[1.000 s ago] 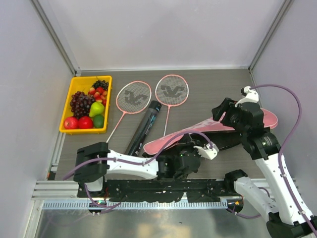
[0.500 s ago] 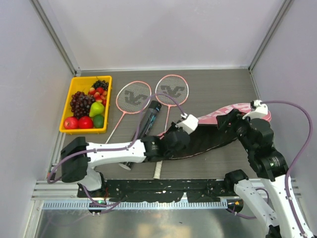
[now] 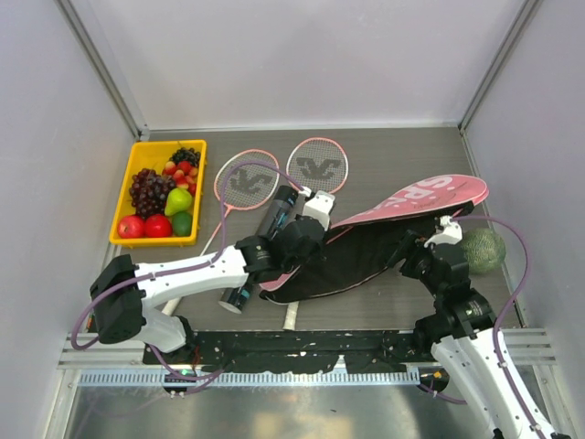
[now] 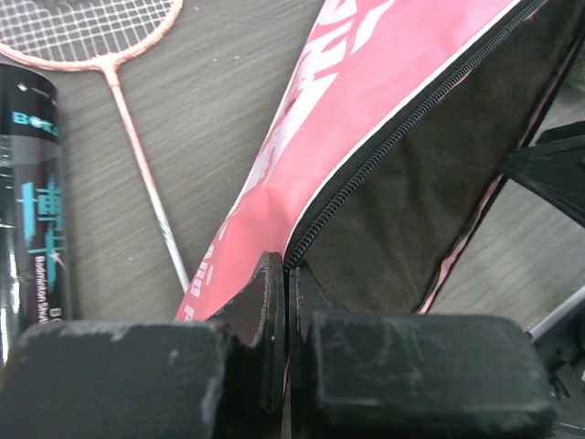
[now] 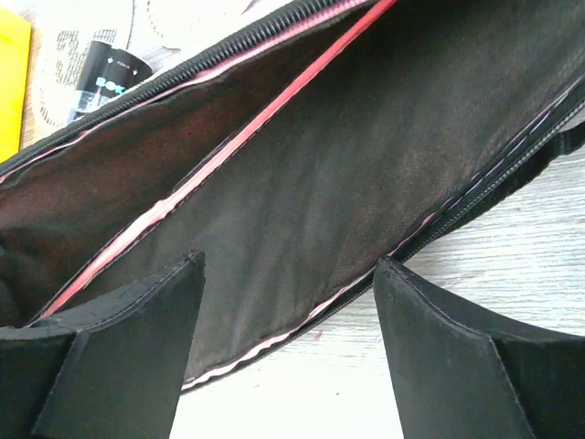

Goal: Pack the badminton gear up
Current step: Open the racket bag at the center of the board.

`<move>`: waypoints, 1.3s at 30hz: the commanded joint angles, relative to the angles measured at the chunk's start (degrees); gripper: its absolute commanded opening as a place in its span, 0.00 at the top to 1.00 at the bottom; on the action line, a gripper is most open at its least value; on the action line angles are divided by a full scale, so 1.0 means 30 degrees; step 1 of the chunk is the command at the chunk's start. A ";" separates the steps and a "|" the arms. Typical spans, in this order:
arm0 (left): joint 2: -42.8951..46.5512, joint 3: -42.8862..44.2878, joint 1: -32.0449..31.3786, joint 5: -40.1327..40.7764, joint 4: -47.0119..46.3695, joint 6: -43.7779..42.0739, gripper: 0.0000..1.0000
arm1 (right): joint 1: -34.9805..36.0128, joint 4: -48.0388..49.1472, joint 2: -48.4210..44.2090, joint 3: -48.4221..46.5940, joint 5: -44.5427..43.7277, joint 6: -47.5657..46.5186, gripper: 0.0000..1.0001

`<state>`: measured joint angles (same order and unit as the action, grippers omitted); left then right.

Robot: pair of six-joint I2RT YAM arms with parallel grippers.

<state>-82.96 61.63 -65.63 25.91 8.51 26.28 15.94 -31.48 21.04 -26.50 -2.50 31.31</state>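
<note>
Desk [image 3: 393, 151] carries the pink SPORT bag [image 3: 430, 194] at centre-right, its top flap raised off the black lining. The left end effector [image 4: 286, 274] is clamped tight on the bag's zipper edge. The right end effector [image 5: 288, 265] stands wide over the bag's near edge, holding nothing. Two pink rackets [image 3: 247, 180] and a dark tube [image 3: 277, 212] lie left of the bag; a green netted ball [image 3: 482, 250] sits to its right.
</note>
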 commanded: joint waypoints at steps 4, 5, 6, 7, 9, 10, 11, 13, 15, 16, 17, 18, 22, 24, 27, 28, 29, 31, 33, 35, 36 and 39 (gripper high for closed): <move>0.1051 -0.0268 0.0634 -0.2073 -0.1226 0.1991 1.00 | -0.0012 0.2116 -0.0304 0.1682 -0.1624 0.2423 0.22; 0.1051 -0.0384 0.0722 -0.2133 -0.1342 0.2107 1.00 | -0.0041 0.2232 -0.0129 0.1859 -0.1685 0.2744 0.22; 0.1138 -0.0444 0.0781 -0.2191 -0.1344 0.2166 1.00 | -0.0012 0.2552 -0.0070 0.2238 -0.1714 0.2805 0.22; 0.1139 -0.0502 0.0839 -0.2221 -0.1373 0.2167 1.00 | -0.0012 0.2759 0.0076 0.2561 -0.1599 0.2951 0.22; 0.1255 -0.0648 0.0899 -0.2337 -0.1373 0.2254 1.00 | -0.0041 0.3345 0.0165 0.3001 -0.1510 0.3243 0.22; 0.1314 -0.0707 0.0957 -0.2367 -0.1402 0.2313 1.00 | -0.0041 0.3608 0.0107 0.3091 -0.1510 0.3303 0.23; 0.1344 -0.0824 0.0986 -0.2339 -0.1489 0.2342 1.00 | -0.0041 0.3639 -0.0067 0.3237 -0.1510 0.3536 0.23; 0.1431 -0.0913 0.1045 -0.2338 -0.1519 0.2372 1.00 | -0.0041 0.3669 -0.0709 0.3383 -0.1394 0.3771 0.24; 0.1519 -0.1059 0.1133 -0.2222 -0.1490 0.2372 1.00 | -0.0013 0.3727 -0.1616 0.3443 -0.1159 0.3918 0.24; 0.1520 -0.1117 0.1162 -0.2221 -0.1490 0.2372 1.00 | -0.0012 0.3611 -0.1912 0.3356 -0.1158 0.3861 0.24; 0.1549 -0.1205 0.1191 -0.2250 -0.1519 0.2401 1.00 | -0.0012 0.3465 -0.2321 0.3007 -0.1245 0.3715 0.23; 0.1607 -0.1351 0.1250 -0.2221 -0.1606 0.2459 1.00 | -0.0012 0.2884 -0.2412 0.2743 -0.1391 0.3569 0.23; 0.1608 -0.1528 0.1513 -0.2717 -0.1871 0.2839 1.00 | -0.0012 0.1267 -0.2033 0.1598 -0.2973 0.2545 0.21; 0.1520 -0.1412 0.1631 -0.2952 -0.1930 0.2870 1.00 | -0.0012 0.1324 -0.1390 0.1714 -0.2946 0.2541 0.21; 0.1403 -0.1031 0.1631 -0.2983 -0.1578 0.2870 1.00 | -0.0012 0.1966 -0.0949 0.2415 -0.2653 0.2834 0.21; 0.1403 -0.1059 0.1631 -0.3041 -0.1578 0.2899 1.00 | -0.0012 0.2144 -0.0948 0.2563 -0.2333 0.2777 0.21; 0.1432 -0.1030 0.1660 -0.3099 -0.1578 0.2899 1.00 | -0.0012 0.2667 -0.0977 0.2854 -0.2156 0.2689 0.21; 0.1373 -0.1030 0.1689 -0.3217 -0.1578 0.2987 1.00 | -0.0012 0.2876 -0.1182 0.3265 -0.2125 0.2600 0.20; 0.1402 -0.1088 0.1689 -0.3276 -0.1607 0.3104 1.00 | -0.0012 0.3198 -0.1416 0.3762 -0.2067 0.2775 0.20; 0.1345 -0.1147 0.1690 -0.3334 -0.1782 0.3221 1.00 | -0.0041 0.3986 -0.1534 0.4320 -0.1629 0.3039 0.19; 0.1315 -0.1147 0.1748 -0.3421 -0.1870 0.3366 1.00 | -0.0012 0.4368 -0.1505 0.4786 -0.1395 0.3330 0.19; 0.1344 -0.1177 0.1719 -0.3627 -0.1988 0.3485 1.00 | -0.0041 0.6093 -0.1184 0.5638 -0.1041 0.3947 0.19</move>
<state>-80.07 56.77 -60.97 16.01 6.59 34.72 15.97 -22.22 16.88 -12.25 -7.38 40.62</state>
